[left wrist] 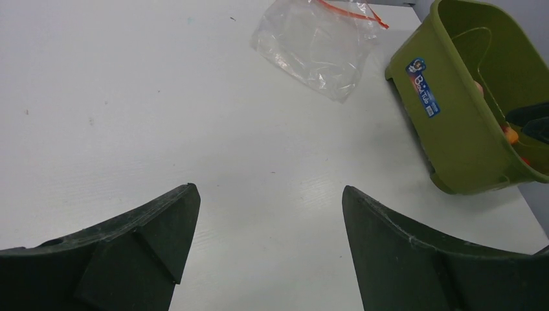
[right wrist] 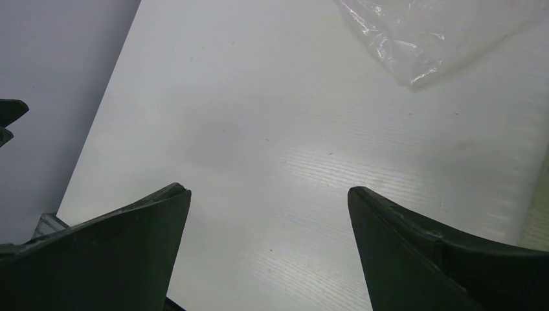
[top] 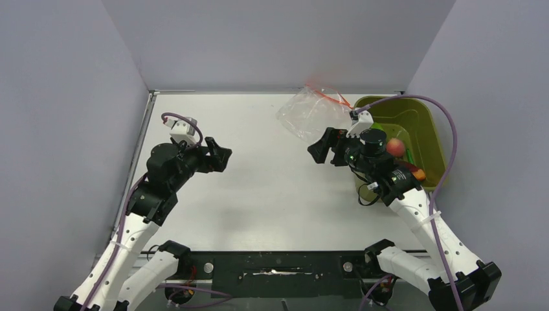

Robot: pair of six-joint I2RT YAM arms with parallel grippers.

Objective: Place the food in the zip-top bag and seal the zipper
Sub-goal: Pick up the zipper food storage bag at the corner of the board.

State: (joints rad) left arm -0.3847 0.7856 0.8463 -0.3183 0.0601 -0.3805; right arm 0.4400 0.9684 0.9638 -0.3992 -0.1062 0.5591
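The clear zip-top bag (top: 309, 111) lies crumpled at the back of the table, its red-orange zipper (top: 331, 97) along the far edge; the left wrist view shows the zip-top bag (left wrist: 317, 45) ahead to the right, and the right wrist view catches a corner of the zip-top bag (right wrist: 427, 39). Food sits in the olive-green tub (top: 427, 139): a pink-red ball fruit (top: 395, 146) and orange-red bits (top: 417, 172) partly behind my right arm. My left gripper (top: 223, 155) hovers open over the table's left half. My right gripper (top: 322, 148) is open just in front of the bag, holding nothing.
The tub (left wrist: 453, 123) stands against the right wall beside the bag. Grey walls enclose the table on the left, back and right. The arm bases and a black rail (top: 278, 267) occupy the near edge.
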